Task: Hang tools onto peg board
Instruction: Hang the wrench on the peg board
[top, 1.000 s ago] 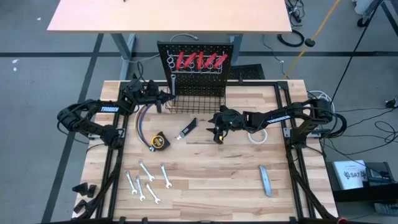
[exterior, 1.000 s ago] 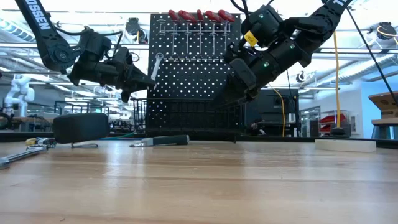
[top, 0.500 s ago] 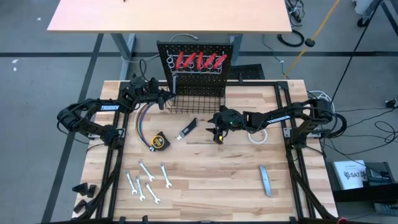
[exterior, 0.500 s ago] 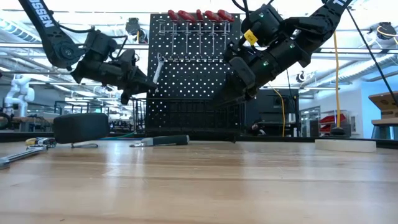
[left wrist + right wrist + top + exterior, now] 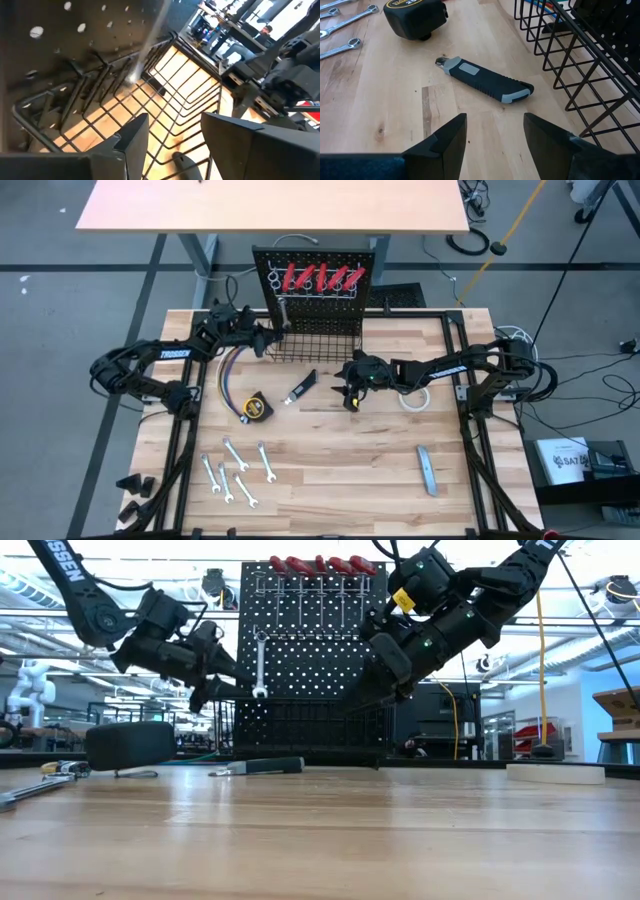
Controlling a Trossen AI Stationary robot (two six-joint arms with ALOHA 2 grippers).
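Wrenches [image 5: 232, 471]: five on table [image 5: 340, 470], one [image 5: 260, 665] hanging.

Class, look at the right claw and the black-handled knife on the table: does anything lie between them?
Nothing visible does. The right claw hangs open above bare wood, and the knife lies just ahead of it, beside the wire basket.

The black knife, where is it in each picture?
High view: the knife lies on the table, just in front of the wire basket.
Low view: it lies flat on the tabletop, left of middle, below the basket.
Left wrist view: not in it.
Right wrist view: it is mid-picture, beside the basket.
Shared landmark: the wire basket, which also shows in the left wrist view.
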